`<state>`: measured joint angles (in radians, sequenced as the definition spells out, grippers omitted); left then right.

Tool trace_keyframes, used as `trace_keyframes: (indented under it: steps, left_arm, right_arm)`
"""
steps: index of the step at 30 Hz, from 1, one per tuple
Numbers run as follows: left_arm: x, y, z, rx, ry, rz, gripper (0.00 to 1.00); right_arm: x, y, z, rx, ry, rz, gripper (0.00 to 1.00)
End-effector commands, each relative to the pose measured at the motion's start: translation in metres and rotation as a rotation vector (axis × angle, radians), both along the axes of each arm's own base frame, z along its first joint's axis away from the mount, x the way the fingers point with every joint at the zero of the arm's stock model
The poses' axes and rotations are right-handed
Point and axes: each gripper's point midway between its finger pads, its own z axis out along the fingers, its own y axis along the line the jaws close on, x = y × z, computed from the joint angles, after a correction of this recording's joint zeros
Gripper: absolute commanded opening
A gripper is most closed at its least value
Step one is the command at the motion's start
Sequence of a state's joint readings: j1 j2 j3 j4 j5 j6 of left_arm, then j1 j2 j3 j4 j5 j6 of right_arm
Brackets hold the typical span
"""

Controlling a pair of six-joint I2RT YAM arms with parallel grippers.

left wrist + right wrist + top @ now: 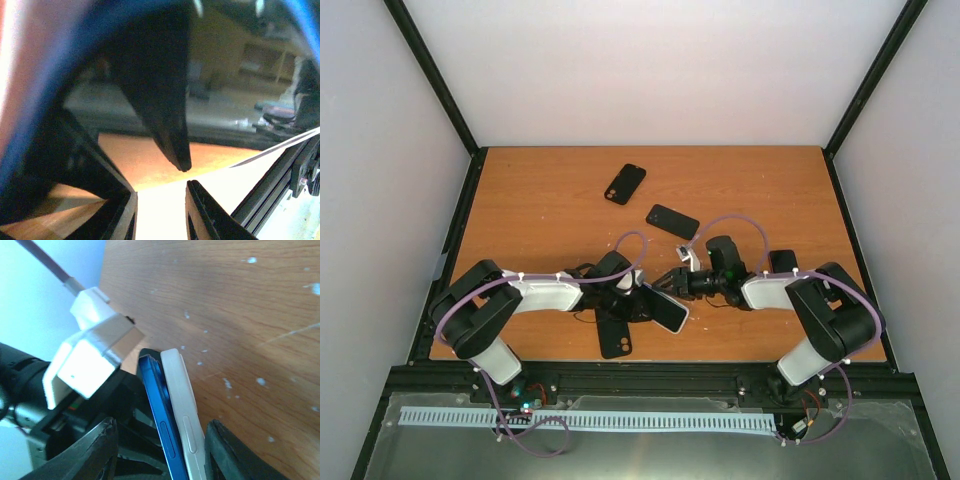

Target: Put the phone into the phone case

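In the right wrist view a blue phone [165,425] stands edge-on, pressed against a white phone case [186,405], its edge only partly sunk into the case. My right gripper [161,429] is open and straddles both. Its right finger [225,450] touches the case, and its left finger [100,450] stands apart from the phone. In the top view the phone and case [668,310] lie between my right gripper [670,283] and my left gripper [632,298]. My left gripper [161,200] has its fingers apart over a bright white surface [165,220], probably the case.
Two black phone cases lie farther back on the wooden table [540,200], one at the centre back [625,183] and one nearer [672,221]. A third black case [615,337] lies by the near edge under my left arm. A black frame rail [280,185] runs along the table's near edge.
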<state>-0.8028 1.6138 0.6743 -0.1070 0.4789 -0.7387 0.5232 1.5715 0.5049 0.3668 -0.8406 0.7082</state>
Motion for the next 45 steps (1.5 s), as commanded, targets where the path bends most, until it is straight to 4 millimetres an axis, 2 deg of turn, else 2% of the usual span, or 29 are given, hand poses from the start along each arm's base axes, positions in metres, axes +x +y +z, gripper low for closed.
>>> trace_keyframes:
  steps: [1, 4, 7, 13, 16, 22, 29, 31, 34, 39, 42, 45]
  left_arm:
    - [0.018, 0.018, -0.023, 0.121, -0.075, 0.053, 0.29]
    - [0.017, 0.020, -0.023, 0.130, -0.079, 0.054, 0.29]
    - [0.017, 0.022, -0.023, 0.135, -0.083, 0.054, 0.29]
    - [0.019, 0.021, -0.021, 0.133, -0.087, 0.055, 0.29]
    - [0.020, 0.020, -0.020, 0.135, -0.089, 0.052, 0.29]
    - [0.020, 0.021, -0.020, 0.138, -0.087, 0.055, 0.32]
    - [0.021, 0.022, -0.017, 0.143, -0.090, 0.068, 0.33]
    - [0.025, 0.021, -0.009, 0.130, -0.105, 0.084, 0.34]
    - [0.029, 0.027, 0.011, 0.085, -0.117, 0.121, 0.43]
    - [0.053, 0.041, 0.097, -0.233, -0.244, 0.194, 0.51]
    - [0.058, 0.052, 0.148, -0.379, -0.348, 0.207, 0.63]
    - [0.053, 0.054, 0.192, -0.486, -0.437, 0.168, 0.72]
  right_arm:
    - [-0.039, 0.013, 0.009, 0.101, 0.142, 0.147, 0.47]
    - [-0.038, 0.012, 0.006, 0.082, 0.141, 0.147, 0.46]
    - [-0.033, 0.005, -0.008, -0.042, 0.109, 0.137, 0.45]
    - [-0.028, -0.003, -0.016, -0.158, 0.056, 0.153, 0.44]
    - [-0.027, -0.004, -0.019, -0.171, 0.050, 0.158, 0.38]
    - [-0.020, -0.006, -0.021, -0.194, 0.019, 0.135, 0.21]
    - [-0.016, -0.009, -0.022, -0.218, -0.018, 0.119, 0.14]
    - [-0.015, -0.010, -0.022, -0.225, -0.030, 0.111, 0.14]
    - [-0.011, -0.011, -0.012, -0.210, -0.077, 0.080, 0.12]
    - [-0.001, -0.010, 0.035, -0.112, -0.240, 0.010, 0.08]
    - [0.000, -0.011, 0.069, -0.041, -0.351, -0.025, 0.07]
    - [-0.004, -0.012, 0.104, 0.045, -0.454, -0.038, 0.07]
